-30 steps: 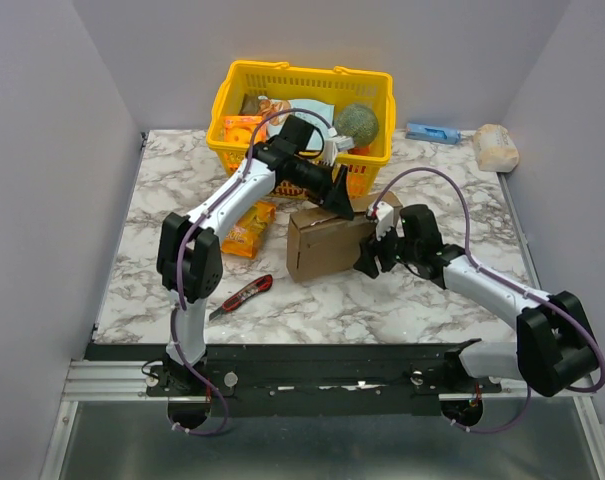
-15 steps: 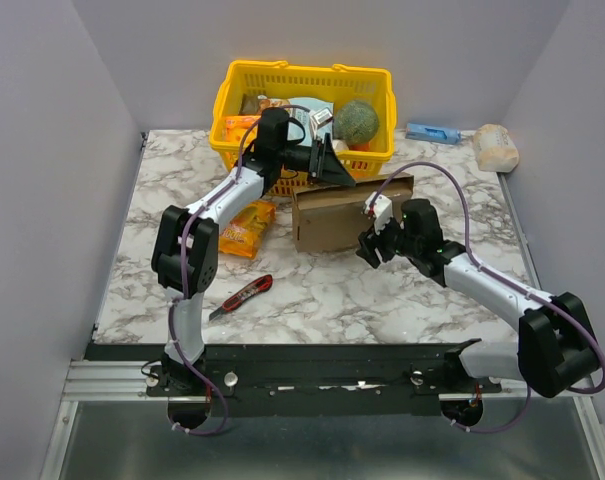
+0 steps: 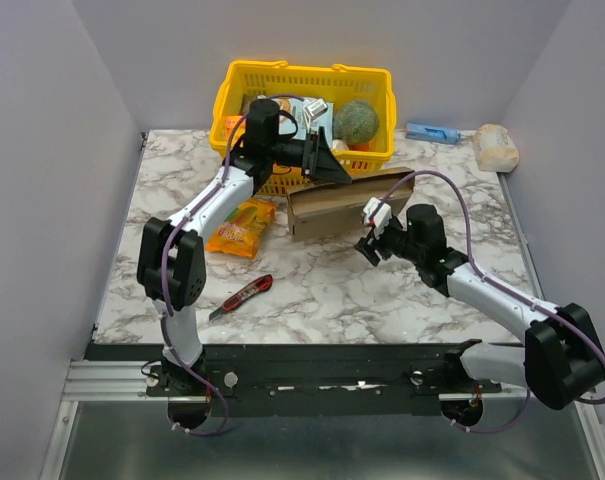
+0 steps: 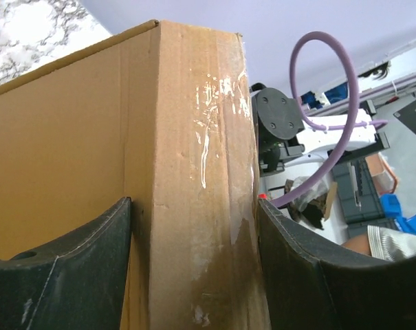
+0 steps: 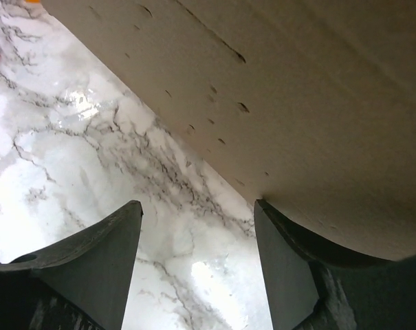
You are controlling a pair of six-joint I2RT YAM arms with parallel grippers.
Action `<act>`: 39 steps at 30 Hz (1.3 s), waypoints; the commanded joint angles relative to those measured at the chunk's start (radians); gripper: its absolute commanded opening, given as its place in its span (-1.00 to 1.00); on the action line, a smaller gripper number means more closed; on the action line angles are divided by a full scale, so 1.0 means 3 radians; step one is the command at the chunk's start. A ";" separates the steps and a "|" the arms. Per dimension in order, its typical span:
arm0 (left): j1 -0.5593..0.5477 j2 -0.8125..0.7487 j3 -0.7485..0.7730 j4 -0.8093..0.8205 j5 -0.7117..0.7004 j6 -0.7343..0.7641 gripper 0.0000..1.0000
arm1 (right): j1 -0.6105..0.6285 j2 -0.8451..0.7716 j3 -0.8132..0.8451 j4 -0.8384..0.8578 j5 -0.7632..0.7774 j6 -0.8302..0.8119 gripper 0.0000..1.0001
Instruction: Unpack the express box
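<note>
The express box [image 3: 347, 205], plain brown cardboard, hangs tilted above the table just in front of the yellow basket. My left gripper [image 3: 332, 165] reaches in from the back left and is shut on its upper edge. In the left wrist view the box [image 4: 125, 137] fills the gap of that gripper [image 4: 194, 206], with a black finger on each face. My right gripper [image 3: 372, 235] stands open below the box's front right part. The right wrist view shows only marble between the fingers of this gripper [image 5: 197, 206]. The box's underside [image 5: 297, 103] lies over the right fingertip [image 5: 276, 220].
The yellow basket [image 3: 302, 72] at the back holds a green round item [image 3: 357, 122] and several packets. An orange snack packet [image 3: 240, 228] and a red utility knife [image 3: 242, 296] lie on the marble at the left. A blue item [image 3: 432, 132] and a pale roll [image 3: 497, 147] sit back right.
The left arm has raised the box off the table and carried it back toward the basket, tipping it flatter. The right gripper has come off the box's side and now sits under it.
</note>
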 commanded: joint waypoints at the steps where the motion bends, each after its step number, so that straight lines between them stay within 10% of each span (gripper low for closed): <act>1: -0.0177 -0.0681 0.0105 -0.0038 0.0831 -0.0127 -0.28 | 0.0020 0.0093 -0.0226 -0.0261 0.0044 -0.0267 0.48; 13: -0.0152 -0.0820 -0.0417 -0.0170 0.0601 0.0363 -0.73 | 0.0020 -0.1184 0.0326 -0.2132 -0.0375 -0.1250 0.59; 18: -0.0360 -0.0672 0.0646 -0.3226 -0.0974 0.3670 0.21 | 0.0020 -0.1247 0.0255 -0.2251 -0.0494 -0.1143 0.57; 27: -0.0530 -0.0881 0.0494 -0.3121 -0.2221 0.3754 0.68 | 0.0020 -0.1099 0.0306 -0.2011 -0.0406 -0.0673 0.56; 39: -0.0781 -0.0692 0.0207 -0.2917 -0.3453 0.4046 0.64 | 0.0020 -0.1089 0.0413 -0.1898 -0.0468 -0.0539 0.55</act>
